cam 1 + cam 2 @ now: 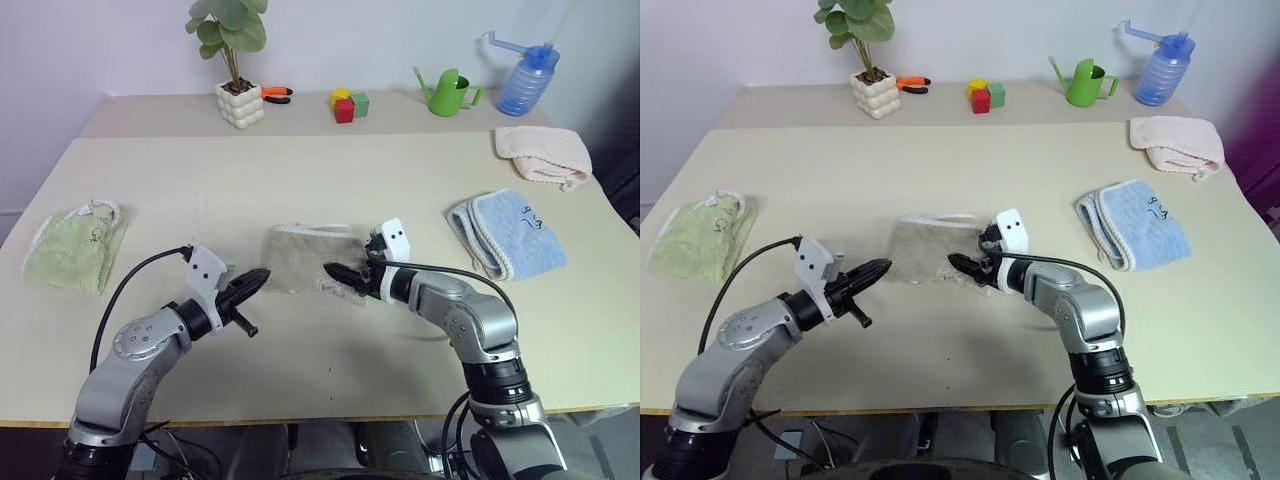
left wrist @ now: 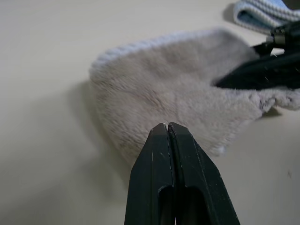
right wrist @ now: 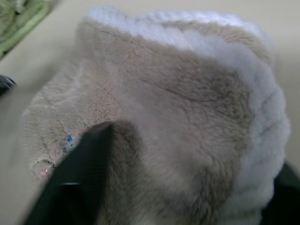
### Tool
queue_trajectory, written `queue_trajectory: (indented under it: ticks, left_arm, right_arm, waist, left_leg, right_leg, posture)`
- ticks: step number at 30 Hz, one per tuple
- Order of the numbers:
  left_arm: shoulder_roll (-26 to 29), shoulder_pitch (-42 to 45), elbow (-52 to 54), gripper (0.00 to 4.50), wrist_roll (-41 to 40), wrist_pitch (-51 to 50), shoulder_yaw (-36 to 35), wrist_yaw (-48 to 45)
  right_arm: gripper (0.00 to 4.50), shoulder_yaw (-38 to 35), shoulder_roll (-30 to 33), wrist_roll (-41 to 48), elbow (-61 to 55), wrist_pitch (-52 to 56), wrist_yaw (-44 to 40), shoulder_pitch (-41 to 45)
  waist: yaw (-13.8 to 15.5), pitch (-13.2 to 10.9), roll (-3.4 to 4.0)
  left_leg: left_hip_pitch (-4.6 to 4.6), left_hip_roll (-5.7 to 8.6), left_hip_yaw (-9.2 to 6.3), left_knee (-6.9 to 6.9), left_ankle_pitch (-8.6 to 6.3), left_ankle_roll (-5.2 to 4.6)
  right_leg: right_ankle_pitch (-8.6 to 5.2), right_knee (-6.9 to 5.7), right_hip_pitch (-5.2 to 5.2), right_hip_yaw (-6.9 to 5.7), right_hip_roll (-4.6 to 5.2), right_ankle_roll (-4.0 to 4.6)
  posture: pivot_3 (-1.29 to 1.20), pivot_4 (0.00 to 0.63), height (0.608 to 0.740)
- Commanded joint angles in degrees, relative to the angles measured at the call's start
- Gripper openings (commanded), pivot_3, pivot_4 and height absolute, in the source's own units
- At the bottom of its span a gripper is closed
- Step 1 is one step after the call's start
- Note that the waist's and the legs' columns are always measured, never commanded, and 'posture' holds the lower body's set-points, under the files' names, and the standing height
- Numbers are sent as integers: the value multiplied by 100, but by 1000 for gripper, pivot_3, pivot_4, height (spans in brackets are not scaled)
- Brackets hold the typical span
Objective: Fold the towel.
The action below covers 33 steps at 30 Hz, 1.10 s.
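The towel [image 1: 305, 255] is a beige terry cloth with white corded edging, lying folded into a small bundle at the middle of the table. My left gripper [image 1: 262, 277] hovers just off the towel's near left corner, fingers [image 2: 167, 129] pressed together and empty. My right gripper [image 1: 335, 270] reaches in from the towel's right side. Its fingers are apart, one dark finger [image 3: 75, 173] lying on the pile and the other at the corded edge, with bunched towel [image 3: 178, 93] between them.
A pale green cloth [image 1: 75, 245] lies at the table's left, a folded light blue towel [image 1: 505, 232] at the right, and a pink cloth [image 1: 543, 152] behind it. Along the back stand a potted plant [image 1: 240, 100], coloured blocks [image 1: 348, 104], a green watering can [image 1: 450, 92] and a blue bottle [image 1: 527, 80].
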State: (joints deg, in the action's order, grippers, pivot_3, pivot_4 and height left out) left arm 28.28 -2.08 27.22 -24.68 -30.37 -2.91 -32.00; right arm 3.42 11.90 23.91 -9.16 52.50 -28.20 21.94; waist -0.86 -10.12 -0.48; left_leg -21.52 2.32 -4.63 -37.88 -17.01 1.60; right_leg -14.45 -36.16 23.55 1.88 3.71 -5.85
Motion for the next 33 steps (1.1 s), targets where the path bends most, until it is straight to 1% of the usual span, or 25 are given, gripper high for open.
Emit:
queue_trajectory:
  ticks: [1,2,4,5,8,10,14,19,20,22,28,31,33]
  left_arm:
    - [-41,-56,282,0,35,122,1,71]
    - [-53,-71,295,0,48,122,7,78]
    - [-76,-98,316,0,71,125,37,101]
    - [-90,-107,324,0,83,128,58,115]
    - [-133,-91,318,0,123,132,132,146]
    - [-152,-55,297,0,150,140,177,155]
    - [-222,85,207,0,169,144,216,193]
    - [-331,254,80,0,210,145,372,175]
    - [-356,322,17,0,229,160,445,152]
    - [-393,433,-73,0,257,182,550,118]
    - [-482,723,-309,0,233,195,729,-5]
    - [-486,778,-402,0,260,219,827,-114]
    - [-489,832,-464,0,307,269,923,-182]
  right_arm:
    - [1620,-12,-47,145,-171,-65,-41,93]
    - [1181,-15,-42,144,-180,-67,-40,84]
    - [108,-80,-55,197,-219,-61,-38,67]
    - [43,-139,-68,247,-256,-49,-34,65]
    - [43,-337,-77,396,-427,-93,20,108]
    - [43,-531,-76,436,-550,-307,93,168]
    - [43,-1683,-61,651,-605,-695,805,632]
    - [43,-2911,281,888,-565,-518,1726,946]
    - [43,-3306,296,1022,-564,-408,2073,1011]
    - [43,-3873,283,1302,-608,-178,2607,1057]
    - [43,-5088,29,2227,-1261,278,3785,484]
    - [43,-5406,-145,2684,-1320,441,4297,213]
    - [43,-5526,-252,2699,-1295,469,4666,-46]
  waist:
    - [1,0,0]
    - [6,0,0]
    - [6,0,0]
    - [5,0,0]
    - [5,0,0]
    - [6,-1,1]
    - [16,-5,7]
    - [29,-5,7]
    - [28,-5,7]
    - [21,-5,9]
    - [0,-6,20]
    - [-10,-4,30]
    - [-4,-3,33]
  left_leg:
    - [0,0,0,0,0,0]
    - [0,0,0,0,0,0]
    - [0,1,0,0,0,0]
    - [0,1,0,0,0,0]
    - [0,1,0,0,0,0]
    - [0,0,0,0,0,0]
    - [-3,2,0,-1,0,0]
    - [-3,3,-1,4,-1,-2]
    - [-5,3,-2,7,-1,-2]
    - [-7,3,-2,10,-1,-2]
    - [-5,0,0,17,-1,-3]
    - [-2,-3,3,19,-1,-4]
    - [-1,-2,6,18,0,-4]
  right_leg:
    - [0,0,0,0,0,0]
    - [0,1,0,0,0,0]
    - [0,1,-1,0,0,0]
    - [0,1,-1,0,1,0]
    - [0,1,0,0,1,0]
    - [0,0,0,0,1,0]
    - [0,1,1,0,-1,0]
    - [0,2,1,-5,0,-1]
    - [0,3,2,-6,0,-1]
    - [0,3,4,-6,1,-1]
    - [0,2,5,-4,5,0]
    - [0,1,4,-3,-1,0]
    - [0,0,3,-2,-4,0]
  posture:
    - [0,150,727]
    - [0,150,727]
    - [0,150,727]
    - [0,150,727]
    - [0,150,727]
    - [0,150,727]
    - [0,150,727]
    - [0,150,727]
    - [0,150,727]
    - [0,150,727]
    - [0,150,727]
    - [0,150,727]
    - [0,150,727]
